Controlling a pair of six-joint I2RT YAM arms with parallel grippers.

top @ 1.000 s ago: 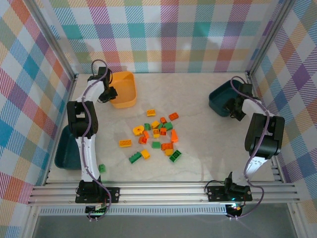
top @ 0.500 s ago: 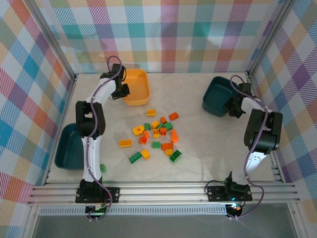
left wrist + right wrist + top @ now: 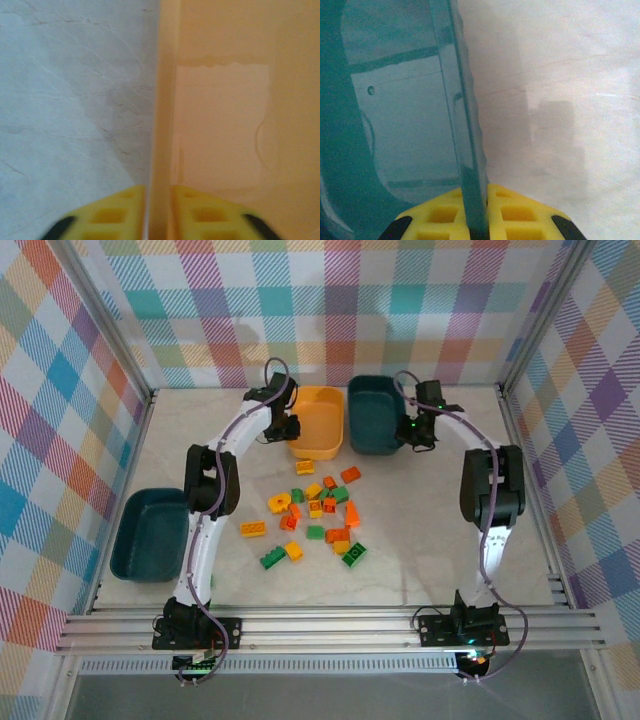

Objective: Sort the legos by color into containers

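1. While every tub looks empty, the legos (image 3: 315,508) lie loose mid-table, none sorted.
2. At twelve o'clock, the left gripper (image 3: 287,430) pinches the wall of the yellow-orange tub (image 3: 322,425), and the right gripper (image 3: 413,430) pinches the teal tub (image 3: 375,418).
3. The other teal tub (image 3: 150,535) waits at eight o'clock.

Bright, even overhead light; soft shadows; wrist views blurred close-up.
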